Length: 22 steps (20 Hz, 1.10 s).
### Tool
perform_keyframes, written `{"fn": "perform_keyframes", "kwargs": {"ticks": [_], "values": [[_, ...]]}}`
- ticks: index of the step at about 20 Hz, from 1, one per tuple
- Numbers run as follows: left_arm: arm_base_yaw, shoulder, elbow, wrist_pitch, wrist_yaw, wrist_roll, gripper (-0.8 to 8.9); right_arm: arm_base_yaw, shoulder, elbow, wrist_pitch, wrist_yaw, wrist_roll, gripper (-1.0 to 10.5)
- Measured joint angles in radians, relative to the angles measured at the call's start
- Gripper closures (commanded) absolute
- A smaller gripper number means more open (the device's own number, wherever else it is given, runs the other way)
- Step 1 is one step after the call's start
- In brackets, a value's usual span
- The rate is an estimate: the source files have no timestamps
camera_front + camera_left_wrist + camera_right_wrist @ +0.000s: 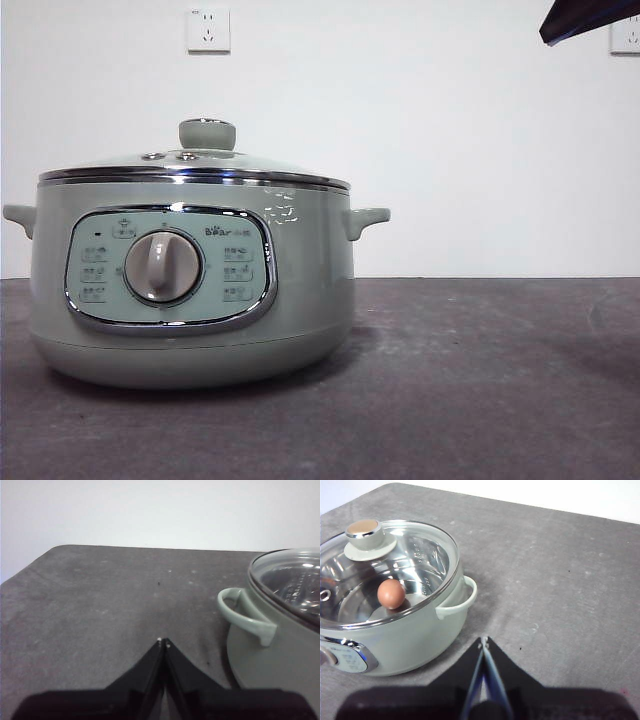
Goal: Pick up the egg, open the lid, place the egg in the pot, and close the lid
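Observation:
The sage-green pot (190,290) stands on the table's left part with its glass lid (195,165) seated on the rim. Through the glass in the right wrist view I see the brown egg (391,593) lying inside the pot (415,640), under the lid (410,555). My right gripper (484,640) is shut and empty, hovering over bare table beside the pot's handle. A corner of the pot (280,655) and lid (295,580) shows in the left wrist view, where my left gripper (163,641) is shut, holding nothing, apart from the pot.
A black arm tip (585,18) shows at the top right corner of the front view. Two wall sockets (208,30) hang on the white wall behind. The dark grey table (480,380) stretches right of the pot.

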Motion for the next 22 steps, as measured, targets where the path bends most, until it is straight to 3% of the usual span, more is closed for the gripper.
{"fn": "perform_keyframes", "kwargs": {"ticks": [22], "values": [[0.002, 0.000, -0.057, 0.006, 0.021, -0.064, 8.17, 0.000, 0.000, 0.000, 0.000, 0.000, 0.000, 9.5]]}}
